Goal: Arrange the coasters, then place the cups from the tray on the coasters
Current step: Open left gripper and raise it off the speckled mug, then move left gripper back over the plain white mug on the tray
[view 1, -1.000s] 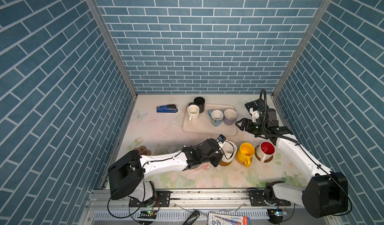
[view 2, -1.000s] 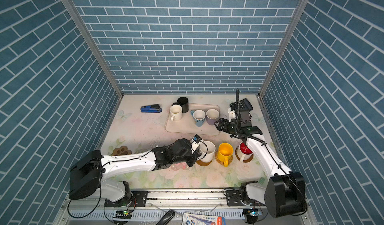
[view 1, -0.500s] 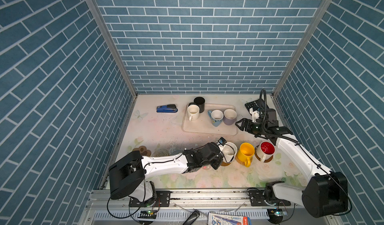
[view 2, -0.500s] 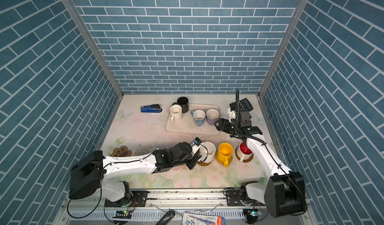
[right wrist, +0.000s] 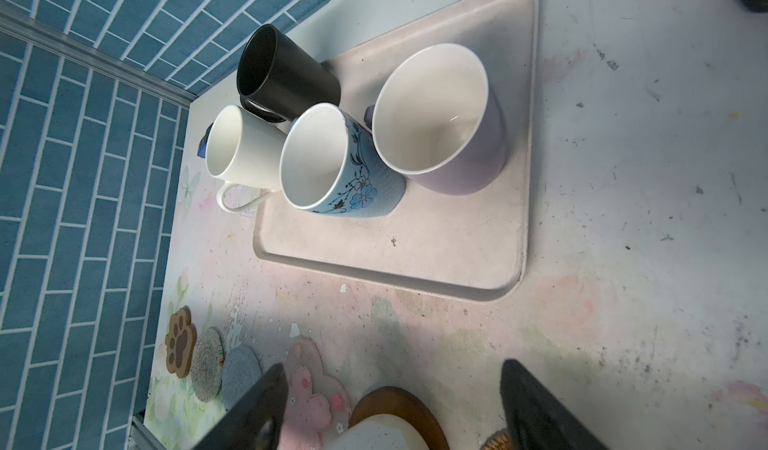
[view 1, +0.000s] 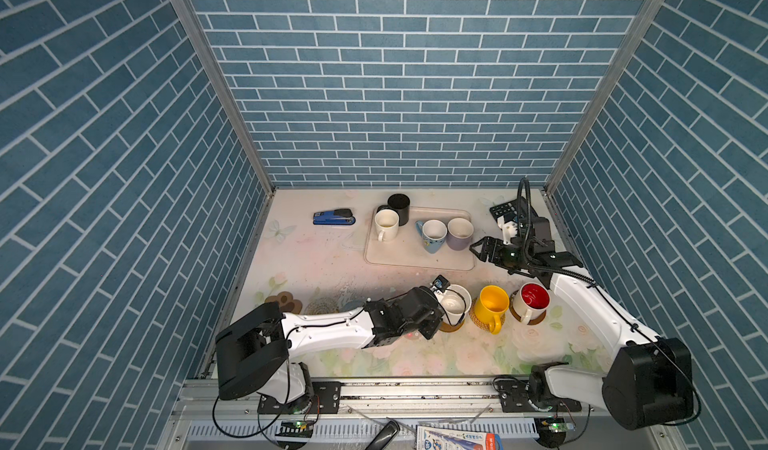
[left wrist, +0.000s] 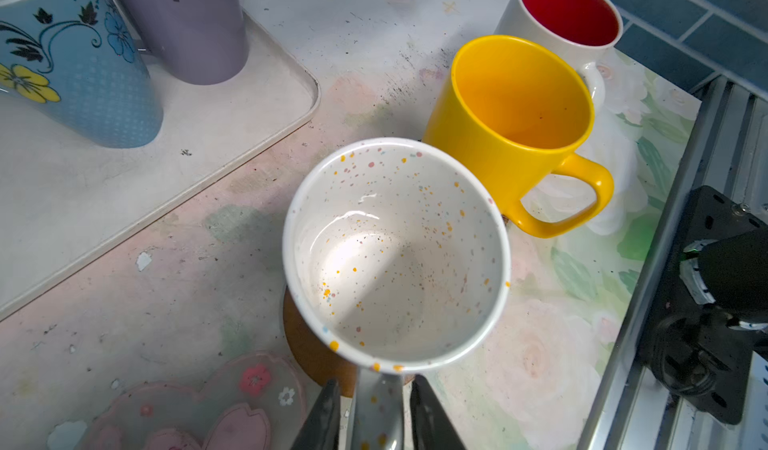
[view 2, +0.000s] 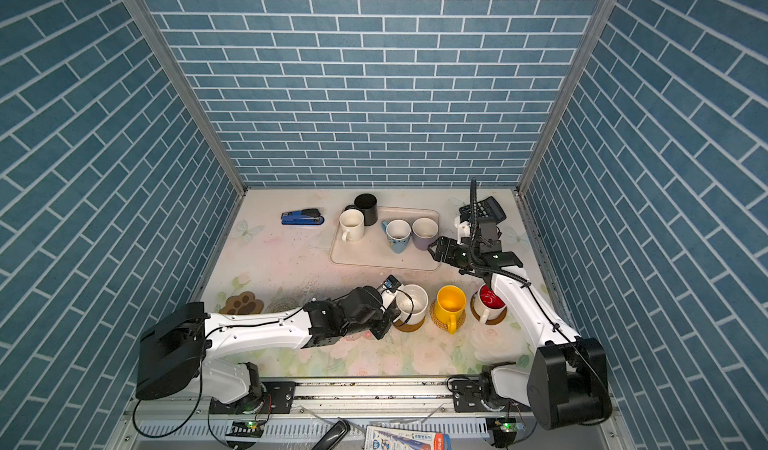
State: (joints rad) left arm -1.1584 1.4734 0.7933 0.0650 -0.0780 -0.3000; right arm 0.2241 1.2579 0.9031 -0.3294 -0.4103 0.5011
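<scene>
left claw: the left claw (left wrist: 376, 412) sits round the handle of the speckled white mug (left wrist: 395, 252). The jaws are only a little apart, with a sliver of daylight on each side, so it's not pinching anything as far as I can see.
speckled mug: upright on a plain brown disc coaster (left wrist: 305, 350), just beside the yellow mug (left wrist: 515, 127). The white mug with red inside (left wrist: 569, 15) is past that.
free coasters: the pink flower coaster (right wrist: 311, 389) is right next to the brown disc. Then it's the blue-grey round (right wrist: 241, 369), the rattan round (right wrist: 206, 362) and the brown paw (right wrist: 180, 339).
right claw: the right claw (view 1: 480, 252) is spread wide with nothing in it. It hangs over the bench (view 1: 332, 260) just off the tray (view 1: 415, 265), near the lavender mug (view 1: 459, 233).
tray: four cups on it, namely lavender, the flower-print blue mug (view 1: 434, 235), a plain white mug (view 1: 386, 224) and the black mug (view 1: 399, 206).
step: looks like the drop-off of cup three of seven.
next: I'd say the left claw backs straight off the handle without nudging the mug off its disc. The right looks lined up for lavender, but that handle is tucked in by the flower mug, so a rim grab seems easier.
</scene>
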